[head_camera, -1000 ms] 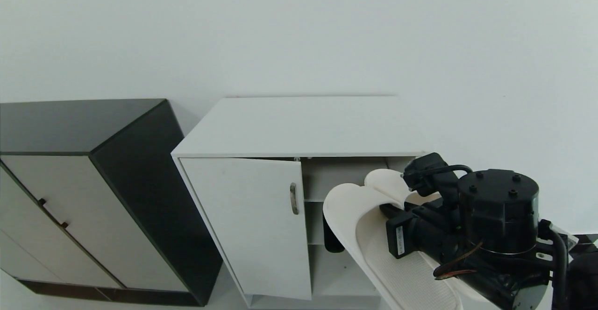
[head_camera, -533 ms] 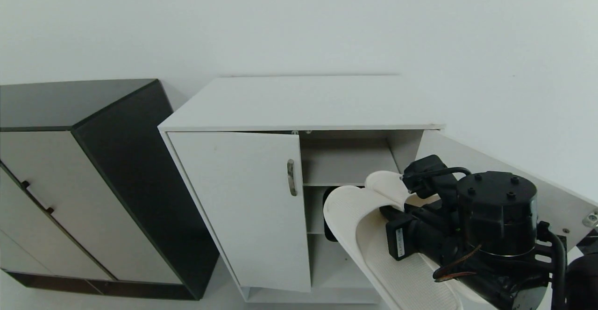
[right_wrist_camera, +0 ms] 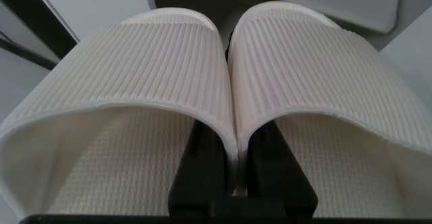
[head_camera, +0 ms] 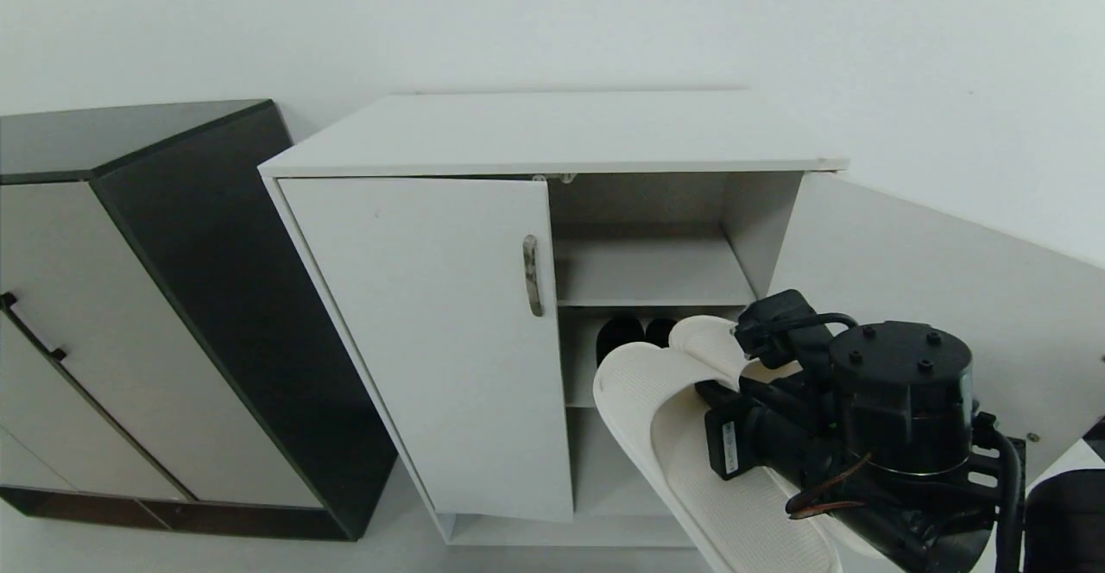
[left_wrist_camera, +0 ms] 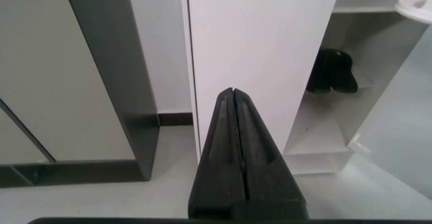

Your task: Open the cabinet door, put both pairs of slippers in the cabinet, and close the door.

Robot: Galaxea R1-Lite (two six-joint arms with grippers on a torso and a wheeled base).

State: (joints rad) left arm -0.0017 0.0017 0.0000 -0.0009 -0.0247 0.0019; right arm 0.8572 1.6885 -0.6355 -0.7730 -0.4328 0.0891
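Observation:
The white cabinet (head_camera: 552,129) has its right door (head_camera: 932,271) swung open and its left door (head_camera: 432,340) closed. A black pair of slippers (head_camera: 634,331) sits on the middle shelf, also seen as black slippers (left_wrist_camera: 334,70) in the left wrist view. My right gripper (head_camera: 716,392) is shut on a white pair of slippers (head_camera: 682,435), held side by side in front of the open compartment; its fingers (right_wrist_camera: 206,163) clamp the inner walls of the white slippers (right_wrist_camera: 229,96). My left gripper (left_wrist_camera: 233,99) is shut and holds nothing, low in front of the closed left door.
A black-sided cabinet (head_camera: 173,297) with pale doors stands close to the left of the white one. A plain wall is behind both. The top shelf (head_camera: 647,271) and bottom shelf (head_camera: 621,487) of the open compartment hold nothing visible.
The head view has tilted down and closer, so both cabinets sit higher and larger. The open right door and the black slippers on the shelf have come more fully into sight. The right gripper keeps the white slippers.

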